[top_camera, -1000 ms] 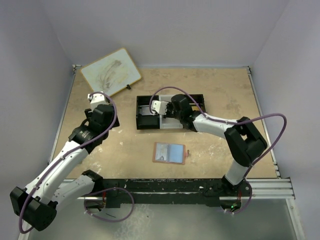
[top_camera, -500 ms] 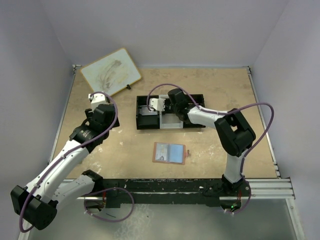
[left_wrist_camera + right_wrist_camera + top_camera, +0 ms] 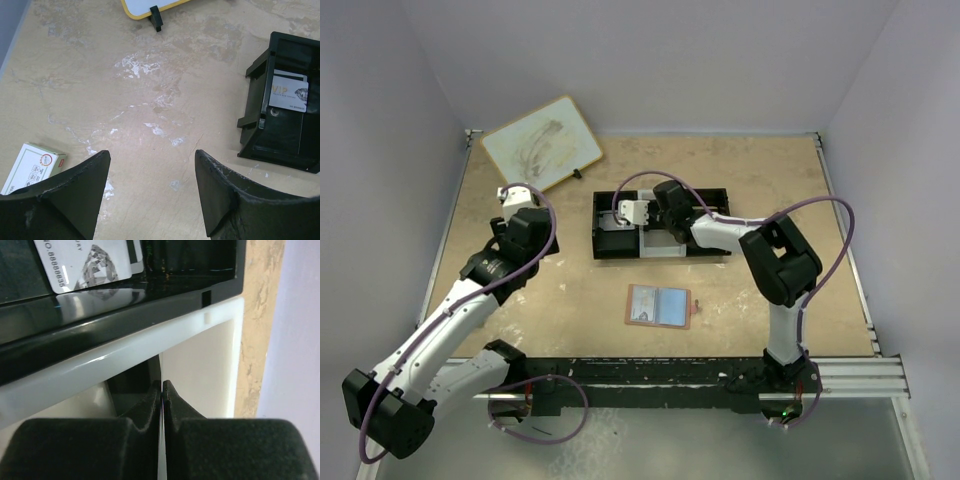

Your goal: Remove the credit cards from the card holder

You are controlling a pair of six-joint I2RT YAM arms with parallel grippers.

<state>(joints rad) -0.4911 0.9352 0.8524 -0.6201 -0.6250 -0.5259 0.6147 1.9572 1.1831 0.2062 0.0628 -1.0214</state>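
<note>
Right gripper (image 3: 161, 390) nips a credit card (image 3: 161, 370) edge-on over the white compartment of the tray (image 3: 100, 365) — such a thin hold may slip; left gripper (image 3: 150, 162) gapes wide

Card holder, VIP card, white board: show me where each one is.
card holder (image 3: 659, 306), top external view, middle of its open inside.
VIP card (image 3: 288, 91), left wrist view, centre of its face.
white board (image 3: 541, 143), top external view, centre of its white surface.
</note>
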